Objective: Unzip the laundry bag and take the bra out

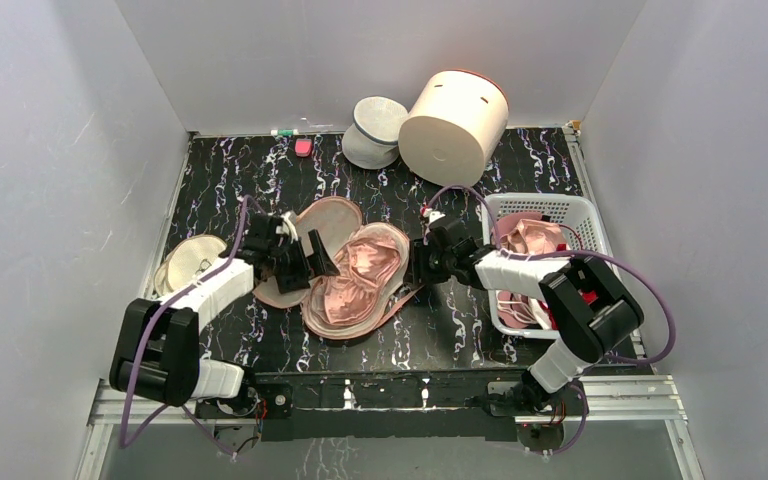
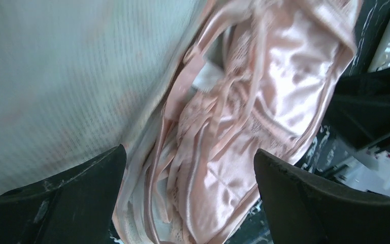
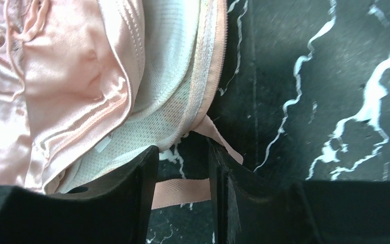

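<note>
The laundry bag (image 1: 331, 222) lies unzipped and folded open on the bench (image 1: 460, 335), between the two arms. The bra (image 1: 360, 275) sits inside its right half, not yet lifted out.

The left gripper (image 1: 312, 262) hangs over the bra with its jaws spread wide and nothing between them. The right gripper (image 1: 418, 266) is at the bag's right rim. Its jaws stand a narrow gap apart with a pink strip (image 3: 180, 190) of the edging in the gap. They are not pinching it.

We think the main risk is that the left jaws close on the mesh lining (image 2: 71, 76) along with the satin, since the two lie right against each other. The whole bag would then rise with the bra. While the right side has no real grip on the rim, nothing would hold the bag down. A thin strap could also catch on the zip edge, and the satin looks slick enough to slip from a shallow pinch.

The bra is glossy salmon pink, crumpled, its cups creased and its straps bunched along one side. The bag's lining is pale mesh inside a pink border.
</note>
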### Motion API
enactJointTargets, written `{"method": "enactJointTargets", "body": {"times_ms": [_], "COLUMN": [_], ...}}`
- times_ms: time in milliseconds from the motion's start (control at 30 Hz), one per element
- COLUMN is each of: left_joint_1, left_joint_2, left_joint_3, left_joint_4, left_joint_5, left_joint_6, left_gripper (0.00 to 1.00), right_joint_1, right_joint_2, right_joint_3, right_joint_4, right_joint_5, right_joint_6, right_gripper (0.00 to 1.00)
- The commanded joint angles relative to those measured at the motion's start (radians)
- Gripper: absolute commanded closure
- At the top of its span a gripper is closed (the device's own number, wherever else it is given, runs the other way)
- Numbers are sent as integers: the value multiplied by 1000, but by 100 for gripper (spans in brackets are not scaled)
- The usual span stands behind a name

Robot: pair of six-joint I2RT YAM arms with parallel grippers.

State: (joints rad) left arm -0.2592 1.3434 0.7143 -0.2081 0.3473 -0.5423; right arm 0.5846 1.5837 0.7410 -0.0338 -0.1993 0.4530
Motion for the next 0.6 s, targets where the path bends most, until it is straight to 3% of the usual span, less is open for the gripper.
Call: {"method": "enactJointTargets", "body": {"times_ms": [0,233,433,567], "left_joint_1": [-8,-36,-36,-37], "left_joint_2": [-31,-135,-153,-56], "left_joint_3": [-129,-176,41,182], "left_joint_4": [171,190,-5,-11], "left_joint_5": [181,260,147,61], "left_joint_6": [-166,-255,-119,-28], "left_gripper": [4,4,2,2], "right_joint_1": [-21,-24,-24,-23], "right_joint_2": [29,-11,-96,-155], "right_joint_3": [66,144,131,114], "right_joint_4": [-59,-128,-154,-149], "right_joint_5": [114,104,38,-35], "right_joint_6": [-75,-118,-98,-63], "right_gripper": [60,54,46,39]}}
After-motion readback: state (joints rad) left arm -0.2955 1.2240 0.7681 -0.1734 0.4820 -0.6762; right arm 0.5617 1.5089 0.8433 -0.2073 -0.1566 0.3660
